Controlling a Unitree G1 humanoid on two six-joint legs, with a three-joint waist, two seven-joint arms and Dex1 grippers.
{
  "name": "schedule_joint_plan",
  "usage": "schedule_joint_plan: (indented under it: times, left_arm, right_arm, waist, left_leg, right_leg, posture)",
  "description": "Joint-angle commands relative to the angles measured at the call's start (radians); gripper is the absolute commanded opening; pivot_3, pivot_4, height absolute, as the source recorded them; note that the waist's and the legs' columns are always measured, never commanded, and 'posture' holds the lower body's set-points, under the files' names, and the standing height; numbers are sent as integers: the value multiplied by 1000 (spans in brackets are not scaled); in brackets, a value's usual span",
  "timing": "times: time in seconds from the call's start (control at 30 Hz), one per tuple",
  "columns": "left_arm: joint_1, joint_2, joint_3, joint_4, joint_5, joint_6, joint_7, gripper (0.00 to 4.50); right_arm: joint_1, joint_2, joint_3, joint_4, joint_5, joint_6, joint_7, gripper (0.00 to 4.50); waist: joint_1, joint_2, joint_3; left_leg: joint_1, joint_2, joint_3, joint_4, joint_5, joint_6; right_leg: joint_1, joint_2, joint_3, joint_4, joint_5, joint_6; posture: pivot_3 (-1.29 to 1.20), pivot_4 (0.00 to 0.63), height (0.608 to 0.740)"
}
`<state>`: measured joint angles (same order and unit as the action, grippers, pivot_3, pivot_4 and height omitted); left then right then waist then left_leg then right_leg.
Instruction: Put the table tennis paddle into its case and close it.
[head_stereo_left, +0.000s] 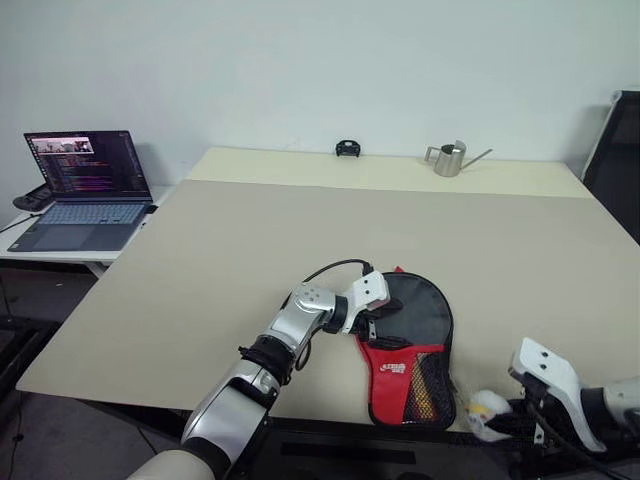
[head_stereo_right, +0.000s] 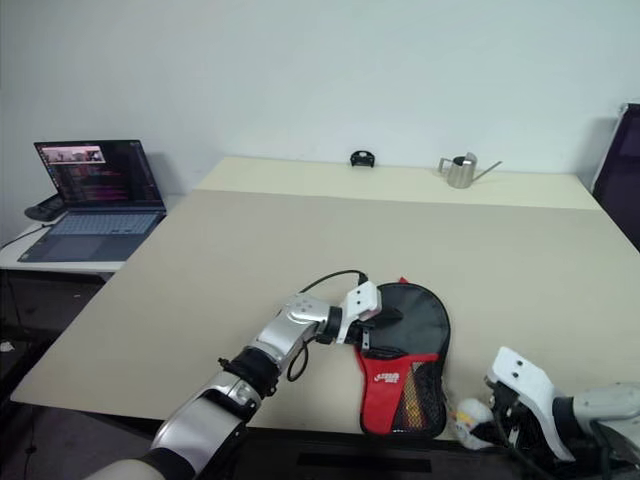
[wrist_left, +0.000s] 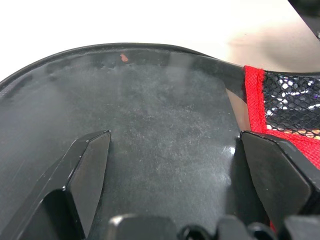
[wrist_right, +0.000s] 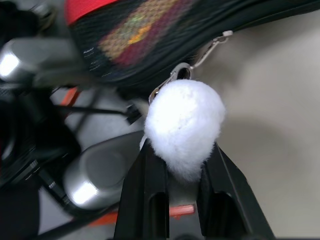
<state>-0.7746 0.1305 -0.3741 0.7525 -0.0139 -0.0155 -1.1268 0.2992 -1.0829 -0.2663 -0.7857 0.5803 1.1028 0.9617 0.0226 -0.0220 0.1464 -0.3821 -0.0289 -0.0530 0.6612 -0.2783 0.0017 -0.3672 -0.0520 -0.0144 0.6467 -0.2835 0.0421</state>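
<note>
The case (head_stereo_left: 415, 330) lies flat near the table's front edge, black round part away from me, red part and mesh pocket (wrist_left: 290, 100) toward me. My left gripper (head_stereo_left: 385, 322) rests over the black part's left side, open, its fingers (wrist_left: 90, 165) spread above the fabric with nothing between them. Past the table's front edge at the lower right, my right gripper (wrist_right: 182, 150) is shut on the fluffy white ball charm (wrist_right: 185, 122), which hangs by a small clip from the case's edge (wrist_right: 150, 30). The table tennis paddle is hidden.
The beige table (head_stereo_left: 250, 240) stretches far behind the case. At its back edge stand a metal watering can (head_stereo_left: 450, 158) and a small black object (head_stereo_left: 347, 149). An open laptop (head_stereo_left: 85, 190) sits on a side desk to the left.
</note>
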Motion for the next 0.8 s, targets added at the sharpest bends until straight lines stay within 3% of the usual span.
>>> schedule_joint_plan:
  times: [0.03, 0.5, 0.8]
  left_arm:
    - [61, 27, -75, 101, 99, 32, -7, 4500]
    - [55, 16, -83, 101, 104, 31, -5, 4500]
    - [55, 13, -86, 99, 104, 34, -4, 4500]
  right_arm:
    - [51, -32, -10, -47, 30, -38, 53, 301]
    - [170, -47, 19, -209, 126, -90, 73, 294]
    - [39, -33, 110, -220, 180, -67, 9, 294]
  waist:
    - [0, -1, -1]
    - [1, -2, -2]
    - [1, -3, -2]
  left_leg:
    - [0, 0, 0, 0, 0, 0]
    - [1, 0, 0, 0, -1, 0]
    - [2, 0, -1, 0, -1, 0]
  right_leg:
    - [0, 0, 0, 0, 0, 0]
    - [2, 0, 0, -1, -2, 4]
    - [3, 0, -1, -2, -3, 4]
  posture:
    - [0, 150, 740]
    - [0, 150, 740]
    - [0, 150, 740]
